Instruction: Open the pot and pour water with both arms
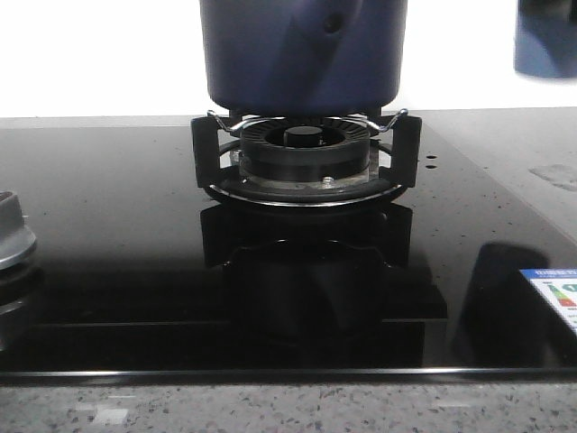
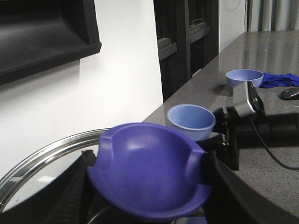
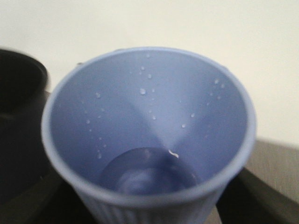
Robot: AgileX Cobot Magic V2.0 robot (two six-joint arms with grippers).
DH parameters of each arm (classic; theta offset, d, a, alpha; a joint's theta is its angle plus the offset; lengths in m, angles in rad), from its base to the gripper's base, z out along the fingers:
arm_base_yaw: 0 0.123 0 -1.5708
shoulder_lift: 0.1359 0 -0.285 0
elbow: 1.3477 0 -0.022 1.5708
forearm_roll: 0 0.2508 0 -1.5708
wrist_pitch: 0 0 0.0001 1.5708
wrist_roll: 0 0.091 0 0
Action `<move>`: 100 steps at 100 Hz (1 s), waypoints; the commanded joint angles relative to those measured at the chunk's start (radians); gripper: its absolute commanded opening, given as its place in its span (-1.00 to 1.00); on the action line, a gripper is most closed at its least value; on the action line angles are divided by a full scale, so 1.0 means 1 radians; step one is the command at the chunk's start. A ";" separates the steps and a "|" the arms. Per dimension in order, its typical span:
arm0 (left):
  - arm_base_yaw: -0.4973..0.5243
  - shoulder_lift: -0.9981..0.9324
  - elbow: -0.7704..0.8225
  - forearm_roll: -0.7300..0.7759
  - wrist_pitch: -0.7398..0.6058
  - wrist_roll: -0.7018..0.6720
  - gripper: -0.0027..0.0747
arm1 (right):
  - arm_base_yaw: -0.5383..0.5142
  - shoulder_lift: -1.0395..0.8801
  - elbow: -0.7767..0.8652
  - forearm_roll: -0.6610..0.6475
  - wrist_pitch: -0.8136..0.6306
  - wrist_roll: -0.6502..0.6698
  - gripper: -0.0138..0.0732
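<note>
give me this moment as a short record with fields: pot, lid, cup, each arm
pot: dark navy pot sits on the burner of the black hob
lid: glass lid with purple knob, close under the left wrist camera
cup: pale-blue cup, droplets inside, a little water at the bottom
left arm: jaws on the knob
right arm: jaws hidden by the cup

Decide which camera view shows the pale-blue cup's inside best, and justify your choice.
The right wrist view: the pale-blue cup fills it, mouth toward the camera, droplets dotting its inner wall. The left wrist view shows a pale-blue cup from outside, farther off, in the right arm's jaws. The front view shows only its lower part.
</note>
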 commanded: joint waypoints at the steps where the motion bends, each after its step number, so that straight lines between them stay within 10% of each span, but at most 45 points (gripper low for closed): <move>1: 0.001 -0.040 -0.030 -0.096 -0.015 -0.007 -0.22 | 0.008 -0.020 -0.133 -0.092 0.015 -0.004 -0.17; 50: 0.001 -0.066 -0.030 -0.096 -0.019 -0.012 -0.22 | 0.102 0.137 -0.531 -0.431 0.318 -0.008 -0.17; 100: 0.001 -0.070 -0.030 -0.096 -0.017 -0.012 -0.22 | 0.173 0.264 -0.617 -0.889 0.258 -0.008 -0.17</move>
